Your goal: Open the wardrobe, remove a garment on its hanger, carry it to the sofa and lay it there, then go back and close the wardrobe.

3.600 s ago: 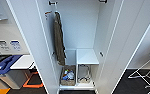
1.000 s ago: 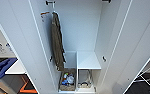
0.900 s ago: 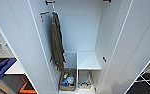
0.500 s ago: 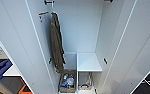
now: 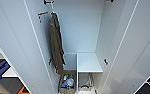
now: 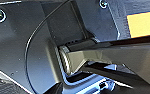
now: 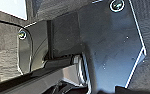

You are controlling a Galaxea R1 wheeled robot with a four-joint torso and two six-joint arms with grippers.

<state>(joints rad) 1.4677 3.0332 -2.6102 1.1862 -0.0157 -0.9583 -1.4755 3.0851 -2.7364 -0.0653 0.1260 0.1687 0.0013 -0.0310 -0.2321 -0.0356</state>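
White wardrobe (image 5: 131,47) is standing open, an olive-brown garment (image 5: 56,47) hanging inside at its left; either hand's grip I cannot tell.

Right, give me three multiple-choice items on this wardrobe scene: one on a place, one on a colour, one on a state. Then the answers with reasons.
1. Where does the long garment hang inside the wardrobe?
A. at the left side, beside the left door
B. at the right side, above the shelf
C. folded on the shelf

2. What colour is the hanging garment?
A. bright blue
B. dark olive-brown
C. white

3. How do the wardrobe doors stand?
A. both shut
B. left open, right shut
C. both open

Answers:
1. A: it hangs from up by the left wall, and the white shelf sits lower to its right.
2. B: the fabric is a dull olive-brown against the white interior.
3. C: the left door and right door are swung outward, so the interior and the box of items on the floor are exposed.
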